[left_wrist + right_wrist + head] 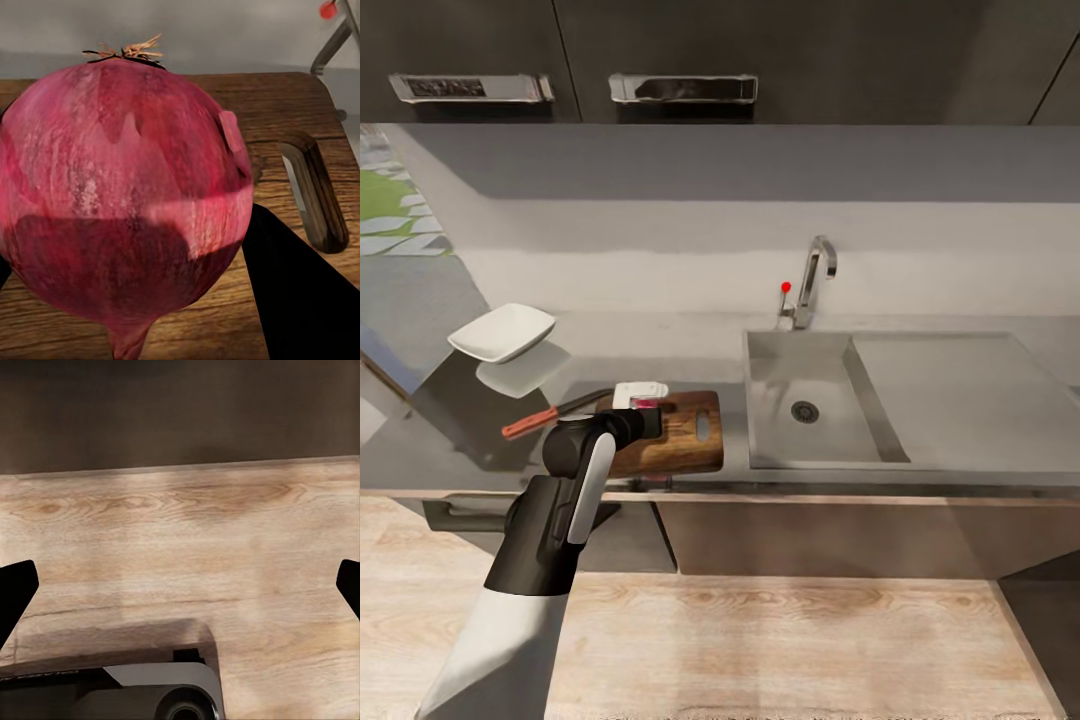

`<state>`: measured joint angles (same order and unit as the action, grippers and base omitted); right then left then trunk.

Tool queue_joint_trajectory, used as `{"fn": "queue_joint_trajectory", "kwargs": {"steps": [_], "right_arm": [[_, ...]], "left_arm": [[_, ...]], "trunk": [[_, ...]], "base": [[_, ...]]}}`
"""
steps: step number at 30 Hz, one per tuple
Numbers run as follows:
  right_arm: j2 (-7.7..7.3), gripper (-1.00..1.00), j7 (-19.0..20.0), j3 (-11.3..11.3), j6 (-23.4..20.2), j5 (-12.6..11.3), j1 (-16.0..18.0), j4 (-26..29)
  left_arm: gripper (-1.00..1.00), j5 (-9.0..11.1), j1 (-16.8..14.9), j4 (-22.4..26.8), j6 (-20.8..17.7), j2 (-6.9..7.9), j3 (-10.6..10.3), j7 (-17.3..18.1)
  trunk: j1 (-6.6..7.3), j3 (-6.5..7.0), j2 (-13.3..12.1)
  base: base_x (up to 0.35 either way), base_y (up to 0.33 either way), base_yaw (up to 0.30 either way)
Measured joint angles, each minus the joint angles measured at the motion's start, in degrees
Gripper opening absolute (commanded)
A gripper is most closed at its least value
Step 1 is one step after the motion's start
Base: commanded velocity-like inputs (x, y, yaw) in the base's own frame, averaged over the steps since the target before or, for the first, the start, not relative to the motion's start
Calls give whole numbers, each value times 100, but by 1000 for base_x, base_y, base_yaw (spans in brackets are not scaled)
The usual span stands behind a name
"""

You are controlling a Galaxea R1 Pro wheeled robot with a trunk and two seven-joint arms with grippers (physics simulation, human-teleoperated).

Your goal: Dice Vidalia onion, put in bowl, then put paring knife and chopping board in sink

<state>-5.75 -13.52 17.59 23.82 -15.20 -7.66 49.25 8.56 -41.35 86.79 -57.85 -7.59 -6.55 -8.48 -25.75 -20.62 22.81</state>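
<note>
A dark red Vidalia onion (127, 195) with a dry tuft on top sits between the dark fingers (300, 300) of my left gripper (646, 412), right over the chopping board (300, 112). In the head view only a red sliver of the onion (648, 403) shows past the wrist, above the brown board (685, 440) near the countertop's front edge. The paring knife (545, 415) lies on the countertop just left of the board, reddish handle toward the front. The white bowl (503, 331) stands further back left. The steel sink (780, 370) is empty. My right gripper (180, 585) hangs open over the wooden floor.
The chrome tap (812, 275) with a red dot stands behind the basin, and the flat drainboard (960, 390) lies to its right. Dark wall cabinets with bar handles (682, 88) hang above. Light wooden floor (790, 640) runs in front of the cabinet fronts.
</note>
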Motion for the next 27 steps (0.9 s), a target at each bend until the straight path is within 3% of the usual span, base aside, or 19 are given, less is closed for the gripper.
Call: {"fn": "queue_joint_trajectory", "kwargs": {"steps": [27], "right_arm": [[-1,100,0,0,0,0,0,1]], "left_arm": [[-100,-1,0,0,0,-4,-1,0]], "trunk": [[0,-249,0]], "base": [[0,0,0]]}}
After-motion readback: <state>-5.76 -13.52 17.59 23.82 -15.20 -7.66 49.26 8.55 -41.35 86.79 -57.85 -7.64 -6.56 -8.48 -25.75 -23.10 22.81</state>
